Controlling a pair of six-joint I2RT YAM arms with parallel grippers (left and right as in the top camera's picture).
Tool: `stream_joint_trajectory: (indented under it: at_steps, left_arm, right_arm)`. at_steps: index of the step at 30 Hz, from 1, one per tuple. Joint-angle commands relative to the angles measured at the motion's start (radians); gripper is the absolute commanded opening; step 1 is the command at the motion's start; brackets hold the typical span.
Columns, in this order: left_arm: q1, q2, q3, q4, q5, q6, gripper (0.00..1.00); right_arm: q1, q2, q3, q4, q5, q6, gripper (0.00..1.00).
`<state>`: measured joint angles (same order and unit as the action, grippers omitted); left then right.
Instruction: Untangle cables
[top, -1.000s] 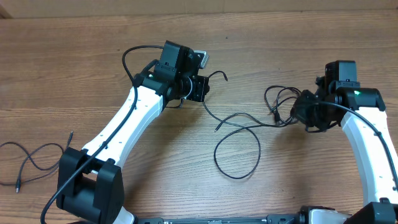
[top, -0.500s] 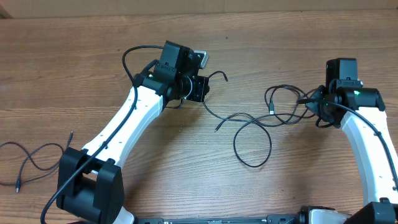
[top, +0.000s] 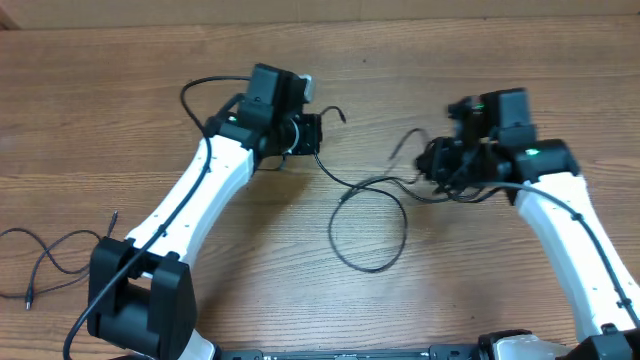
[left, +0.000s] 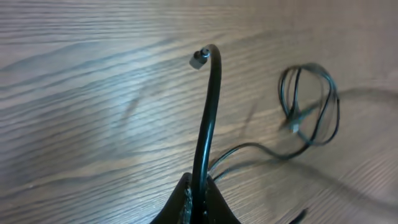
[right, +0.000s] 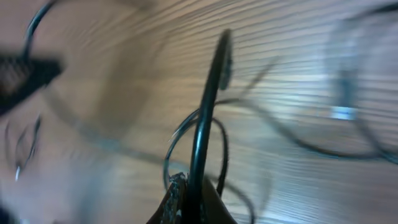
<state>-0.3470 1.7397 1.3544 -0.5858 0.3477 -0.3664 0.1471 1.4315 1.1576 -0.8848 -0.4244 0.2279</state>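
the right pincer (right: 189, 190) clamps a black cable (right: 209, 93) rising over the blurred table (right: 298, 81).

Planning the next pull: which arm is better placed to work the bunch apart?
Right, likely: the right gripper is shut right at the bunched cables; the left gripper only pins one cord's end, away from them.

3 blk cables (top: 368, 270), 2 arms (top: 195, 195), 1 tbl (top: 100, 100).
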Motion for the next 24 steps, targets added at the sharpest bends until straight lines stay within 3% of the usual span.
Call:
stream_joint_trajectory:
  at_steps: [1, 7, 10, 18, 24]
  left_arm:
    - [0.06, -0.001, 0.01, 0.04, 0.209, -0.099, 0.04]
    - [0.109, -0.001, 0.01, 0.12, 0.599, -0.155, 0.04]
    - [0.113, -0.001, 0.01, 0.131, 0.709, -0.189, 0.04]
    - [0.111, -0.001, 0.01, 0.132, 0.771, -0.33, 0.04]
    - [0.111, -0.001, 0.01, 0.156, 0.746, -0.344, 0.04]
  right_arm:
    - [0.116, -0.018, 0.018, 0.042, -0.081, -0.08, 0.04]
    - [0.232, -0.015, 0.018, 0.165, -0.082, -0.081, 0.04]
    - [0.269, -0.015, 0.014, 0.226, -0.081, -0.081, 0.04]
    - [0.306, -0.014, 0.014, 0.305, -0.073, -0.08, 0.04]
    - [0.309, -0.014, 0.014, 0.304, -0.076, -0.08, 0.04]
